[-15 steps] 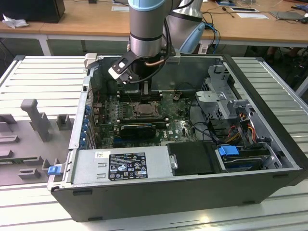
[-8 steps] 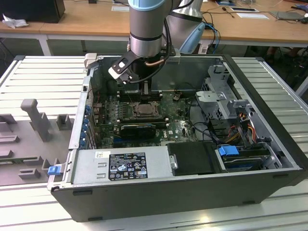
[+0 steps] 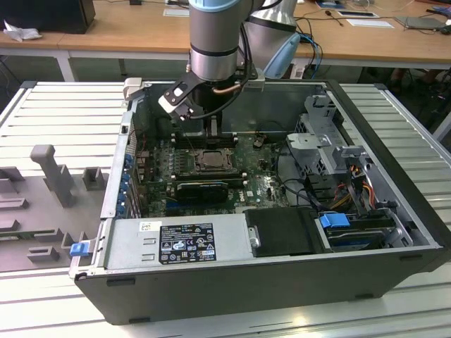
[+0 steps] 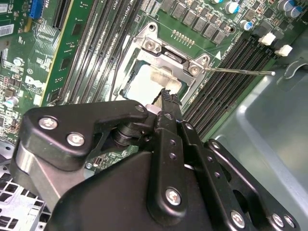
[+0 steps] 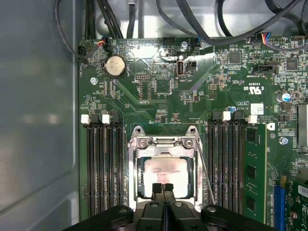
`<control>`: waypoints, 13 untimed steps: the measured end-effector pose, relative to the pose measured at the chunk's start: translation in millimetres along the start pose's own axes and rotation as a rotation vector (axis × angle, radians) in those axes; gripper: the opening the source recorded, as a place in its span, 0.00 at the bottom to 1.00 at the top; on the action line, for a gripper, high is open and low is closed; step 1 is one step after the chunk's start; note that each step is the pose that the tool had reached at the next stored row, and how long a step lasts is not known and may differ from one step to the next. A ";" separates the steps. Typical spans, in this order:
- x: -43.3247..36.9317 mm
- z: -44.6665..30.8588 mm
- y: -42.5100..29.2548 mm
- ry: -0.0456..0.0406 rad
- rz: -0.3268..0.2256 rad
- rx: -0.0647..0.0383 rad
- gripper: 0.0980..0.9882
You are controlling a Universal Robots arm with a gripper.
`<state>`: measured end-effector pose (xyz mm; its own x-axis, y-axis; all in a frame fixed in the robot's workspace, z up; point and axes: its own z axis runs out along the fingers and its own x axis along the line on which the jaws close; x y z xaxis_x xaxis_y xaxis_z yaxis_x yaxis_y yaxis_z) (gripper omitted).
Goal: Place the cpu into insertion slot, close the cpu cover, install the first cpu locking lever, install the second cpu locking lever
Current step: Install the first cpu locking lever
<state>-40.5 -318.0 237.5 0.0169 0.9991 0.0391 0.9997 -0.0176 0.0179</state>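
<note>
Facing wooden desks along the back of the room and, nearer, a ribbed grey counter (image 3: 56, 113) carrying an open computer case (image 3: 282, 282). Following the arm (image 3: 215, 35) down inside it in the exterior view, and placing the jaws just over the edge of the insertion slot (image 3: 211, 160) that lies farther from the camera, on the green board.

Moving to the second wrist view: finding the jaws pinched together with nothing showing between them, fingertips (image 4: 168, 98) touching or almost touching the edge of the cpu (image 4: 142, 84), itself already lying in the slot. Noting a thin locking lever (image 4: 240, 71) sticking out over the memory slots (image 4: 231, 86) — not hooked down, judging by its angle.

Turning to the first wrist view: seeing the cpu cover (image 5: 133, 173) lying flat around the cpu (image 5: 166, 173), the lever (image 5: 207, 175) slanting away beside it, and the closed fingertips (image 5: 157, 188) at one edge of the cover.

Worrying about three things — pressing off-centre and skidding the tips onto the bare chip top; leaning on a cover seemingly held by no lever and letting it spring up; catching the free lever and bending it toward the memory slots.
</note>
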 end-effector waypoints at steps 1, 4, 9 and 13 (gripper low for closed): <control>0.0 -1.0 0.0 0.0000 0.000 0.000 0.01; 0.2 -3.5 0.1 0.0000 0.000 0.000 0.01; 0.3 -8.3 0.1 0.0000 0.000 0.000 0.01; 0.5 -12.3 0.2 0.0000 0.000 0.000 0.01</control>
<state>-40.5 -318.0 249.8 0.0169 0.9991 0.0391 0.9997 -0.0176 0.0179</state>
